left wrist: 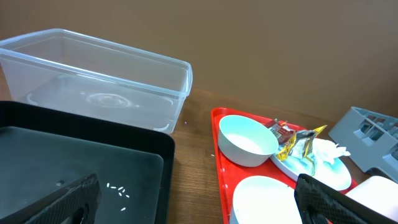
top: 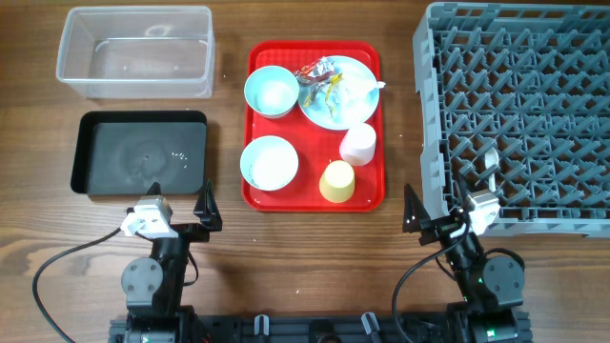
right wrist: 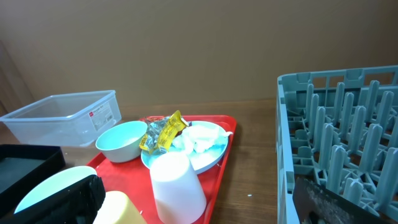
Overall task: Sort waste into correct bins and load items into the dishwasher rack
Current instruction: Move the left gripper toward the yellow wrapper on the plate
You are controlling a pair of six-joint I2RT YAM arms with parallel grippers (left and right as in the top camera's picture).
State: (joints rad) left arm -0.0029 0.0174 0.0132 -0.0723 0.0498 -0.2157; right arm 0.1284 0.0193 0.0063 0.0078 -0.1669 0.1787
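We see the clear tub (top: pixel 133 55) at the table's far left corner. Just nearer sits the black tray (top: pixel 114 157), with a few white grains (top: pixel 177 154) toward its right side. At the near edge, just below that tray, hangs the left gripper (top: pixel 179 204), jaws wide, holding nothing.

Mid-table is the red tray (top: pixel 315 143). On it we see:
- one bowl (top: pixel 272 92) at its far left corner
- a second bowl (top: pixel 270 163) at its near left
- the plate (top: pixel 345 110) at its far right
- the white cup (top: pixel 358 144), upside down, just nearer than the plate
- the yellow cup (top: pixel 336 181) at the near edge

On the plate's left part lie the wrappers (top: pixel 319 76), red, yellow and silver, with a white clump (top: pixel 357 86) beside them. The clump (top: pixel 378 86) pokes off the plate's right rim.

At the near edge is the right gripper (top: pixel 437 202), by the near left corner of the rack (top: pixel 524 114), jaws wide, holding nothing. The rack fills the table's right side.
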